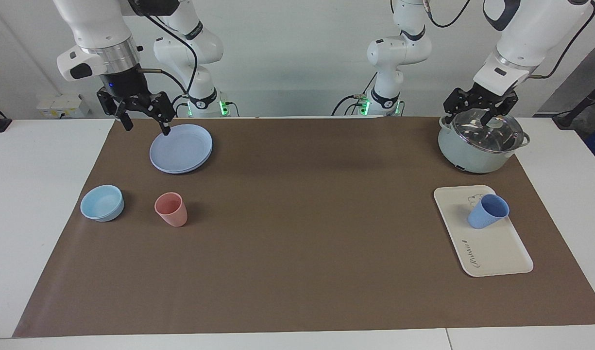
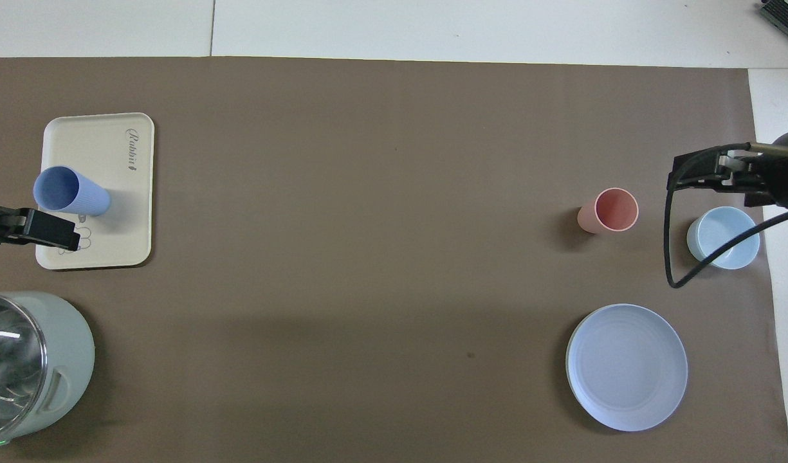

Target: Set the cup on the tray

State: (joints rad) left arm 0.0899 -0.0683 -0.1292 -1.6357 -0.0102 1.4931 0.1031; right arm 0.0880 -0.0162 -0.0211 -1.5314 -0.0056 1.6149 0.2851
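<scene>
The cup point(image 1: 488, 211) stands on the tray point(image 1: 496, 253), task apparently done; left end effector point(image 1: 478, 105) and right end effector point(image 1: 141, 115), both released, hang raised away from the tray.

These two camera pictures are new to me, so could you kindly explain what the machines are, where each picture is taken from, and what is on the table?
They show two white robot arms at a table with a brown mat. One picture looks at the robots from across the table; the other looks down from above their own end, so the sides are swapped.

The blue cup stands on the cream tray toward the left arm's end, with a lidded pot nearer to the robots. Toward the right arm's end are a pink cup, a light-blue bowl and a round blue plate.

The left gripper hangs over the tray, and the right gripper is raised beside the plate. Both have their fingers open and hold nothing. The cup is already on the tray.
</scene>
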